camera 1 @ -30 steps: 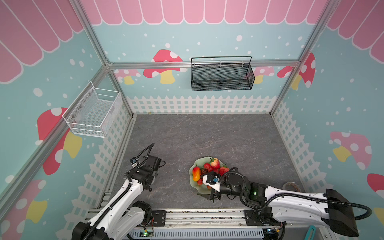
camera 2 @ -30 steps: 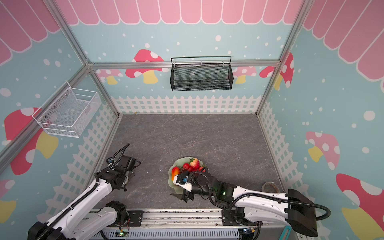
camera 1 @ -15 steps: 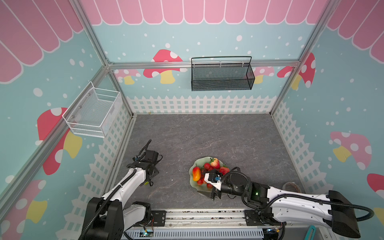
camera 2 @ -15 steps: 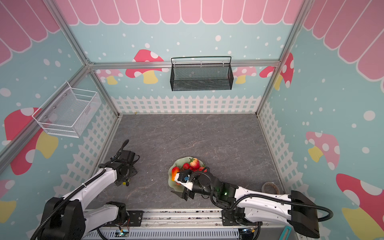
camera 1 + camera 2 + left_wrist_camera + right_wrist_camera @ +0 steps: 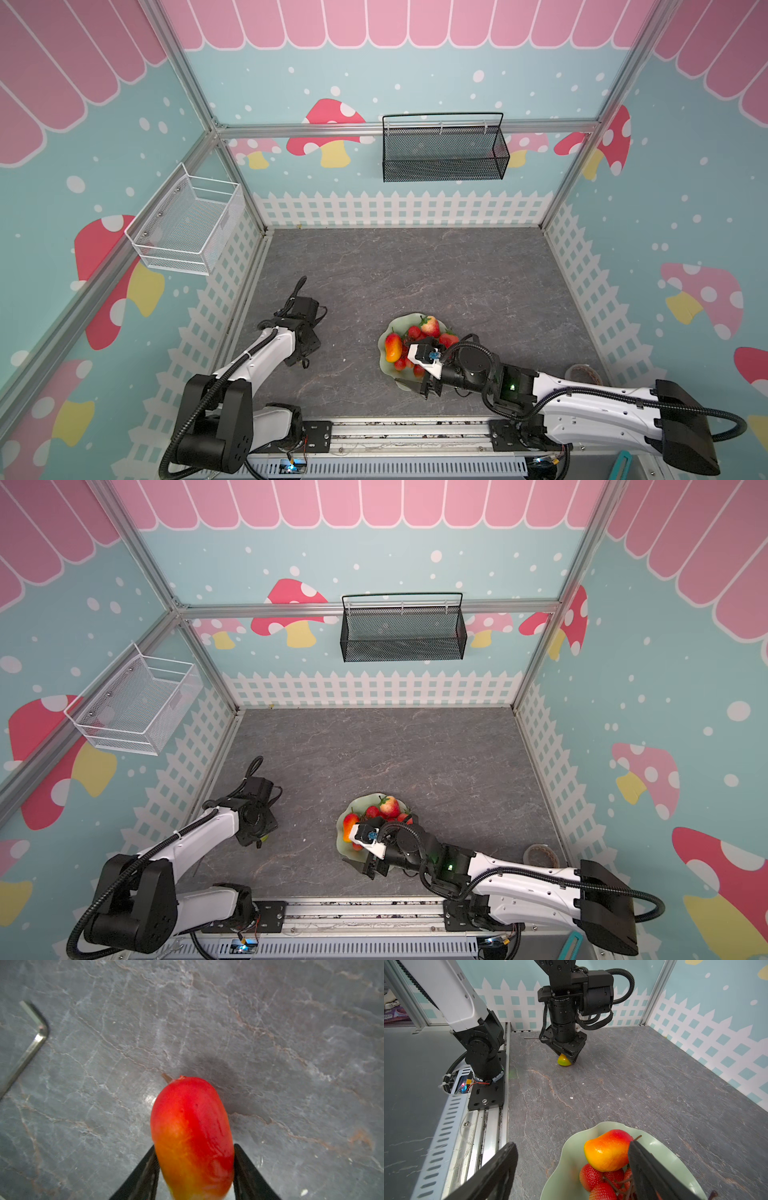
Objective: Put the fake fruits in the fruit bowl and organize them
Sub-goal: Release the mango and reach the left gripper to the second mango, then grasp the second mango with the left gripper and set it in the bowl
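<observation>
The pale green fruit bowl (image 5: 401,322) (image 5: 359,802) (image 5: 571,1157) sits front centre on the grey table. It holds a red-yellow mango (image 5: 393,348) (image 5: 607,1152), strawberries (image 5: 431,326) (image 5: 589,1177) and red berries (image 5: 400,365) on dark stems. My right gripper (image 5: 415,384) (image 5: 571,1145) stands open and high over the bowl's near rim, with one finger outside the bowl and one beside the mango. A second mango (image 5: 191,1126) (image 5: 564,1061) lies on the table at the left. My left gripper (image 5: 300,359) (image 5: 195,1147) points down with both fingers against that mango's sides.
A bent hex key (image 5: 31,1047) lies on the table near the left mango. A black mesh basket (image 5: 444,151) hangs on the back wall and a white wire basket (image 5: 187,224) on the left wall. A tape roll (image 5: 582,374) sits front right. The metal rail (image 5: 395,428) borders the front edge.
My left arm has come down over the loose mango and its jaws have closed in onto it. The right gripper has stayed over the bowl's near rim.
</observation>
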You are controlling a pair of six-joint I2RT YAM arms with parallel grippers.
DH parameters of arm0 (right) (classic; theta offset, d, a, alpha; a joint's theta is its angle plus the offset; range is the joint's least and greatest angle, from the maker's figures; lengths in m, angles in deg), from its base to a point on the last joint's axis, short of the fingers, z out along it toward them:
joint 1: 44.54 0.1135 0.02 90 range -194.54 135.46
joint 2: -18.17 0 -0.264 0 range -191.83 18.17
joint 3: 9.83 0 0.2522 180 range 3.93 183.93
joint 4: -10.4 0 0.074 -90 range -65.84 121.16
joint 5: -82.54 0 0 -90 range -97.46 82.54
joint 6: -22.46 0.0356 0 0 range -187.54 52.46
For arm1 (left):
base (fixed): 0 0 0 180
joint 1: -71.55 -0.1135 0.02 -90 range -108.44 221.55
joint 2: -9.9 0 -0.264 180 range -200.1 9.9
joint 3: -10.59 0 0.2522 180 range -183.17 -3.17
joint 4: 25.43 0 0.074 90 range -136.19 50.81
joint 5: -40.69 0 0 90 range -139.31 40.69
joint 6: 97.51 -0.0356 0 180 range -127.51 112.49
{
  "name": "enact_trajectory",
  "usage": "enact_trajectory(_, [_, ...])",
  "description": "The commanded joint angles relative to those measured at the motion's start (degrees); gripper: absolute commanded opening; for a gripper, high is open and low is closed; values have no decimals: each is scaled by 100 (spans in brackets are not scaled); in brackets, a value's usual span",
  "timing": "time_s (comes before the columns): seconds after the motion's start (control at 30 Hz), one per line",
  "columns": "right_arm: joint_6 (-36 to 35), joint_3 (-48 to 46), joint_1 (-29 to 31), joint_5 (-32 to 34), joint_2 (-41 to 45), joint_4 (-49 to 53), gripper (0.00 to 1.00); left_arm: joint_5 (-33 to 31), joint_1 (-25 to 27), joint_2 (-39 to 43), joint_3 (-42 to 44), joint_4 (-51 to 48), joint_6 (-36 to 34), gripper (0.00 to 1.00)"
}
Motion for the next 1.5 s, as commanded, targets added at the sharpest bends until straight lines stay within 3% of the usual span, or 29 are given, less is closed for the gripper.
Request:
enact_trajectory(0.0, [-61, -43, 23, 189, 107, 40, 87, 283, -23, 0, -77, 308, -94, 45])
enact_trajectory(0.17, [-45, -218, -145, 238, 471, 38, 87, 291, 326, 110, 56, 686, -105, 38])
enact_trajectory(0.4, [594, -282, -682, 489, 1291, 896, 88, -117, 1635, 939, -34, 607, 303, 33])
enact_trajectory(0.63, [2273, -197, -918, 664, 1767, 2468, 88, -733, 4240, 1780, -301, 586, 1616, 32])
enact_trajectory(0.77, [2609, -66, -919, 426, 1491, 2680, 87, -1488, 5648, 1801, -485, 729, 2311, 32])
enact_trajectory(0.87, [2781, -237, -918, 300, 1638, 2510, 87, -1684, 6304, 1567, -529, 1102, 2702, 32])
enact_trajectory(1.13, [3039, -297, -915, 465, 2236, 2917, 86, -2299, 7202, 533, -725, 1949, 3141, 33])
enact_trajectory(1.47, [3097, -330, -916, 454, 2505, 3168, 86, -2012, 7334, -650, -1185, 2269, 3324, 34])
